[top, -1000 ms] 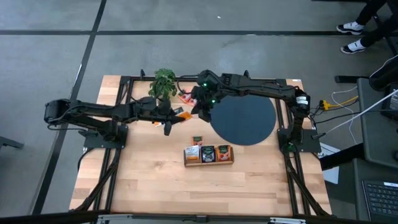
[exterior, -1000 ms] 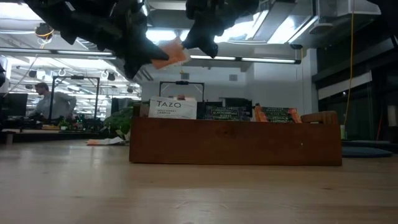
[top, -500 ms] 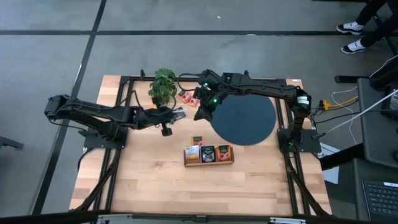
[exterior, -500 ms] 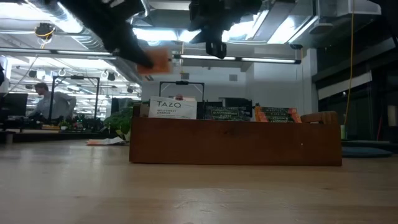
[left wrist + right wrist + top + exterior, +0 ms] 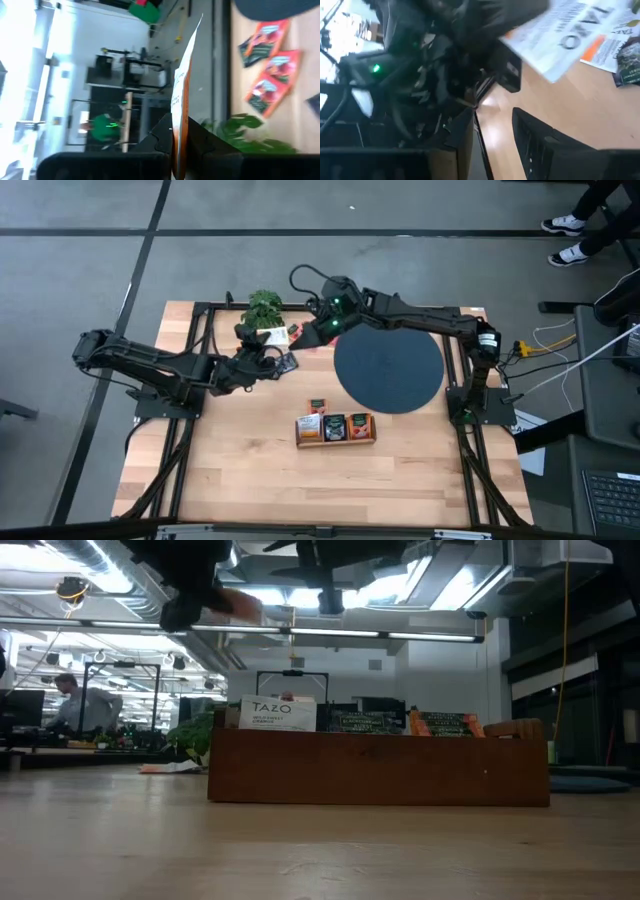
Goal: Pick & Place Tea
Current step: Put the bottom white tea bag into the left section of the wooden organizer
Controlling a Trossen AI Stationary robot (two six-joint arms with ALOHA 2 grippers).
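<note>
The left tool [image 5: 272,356] is clamped tight on one tea packet [image 5: 181,100], white with orange, held edge-on between its fingers [image 5: 155,145] above the worktop [image 5: 250,470] beside the small green plant [image 5: 264,308]. The right tool [image 5: 318,330] hangs just beyond it near the rim of the black disc [image 5: 388,370], its fingers [image 5: 540,145] parted with nothing between them. Loose orange-red packets [image 5: 267,70] lie flat on the wood by the plant; exactly how many is hard to say. More packets stand in the wooden tray [image 5: 380,768] near the front.
</note>
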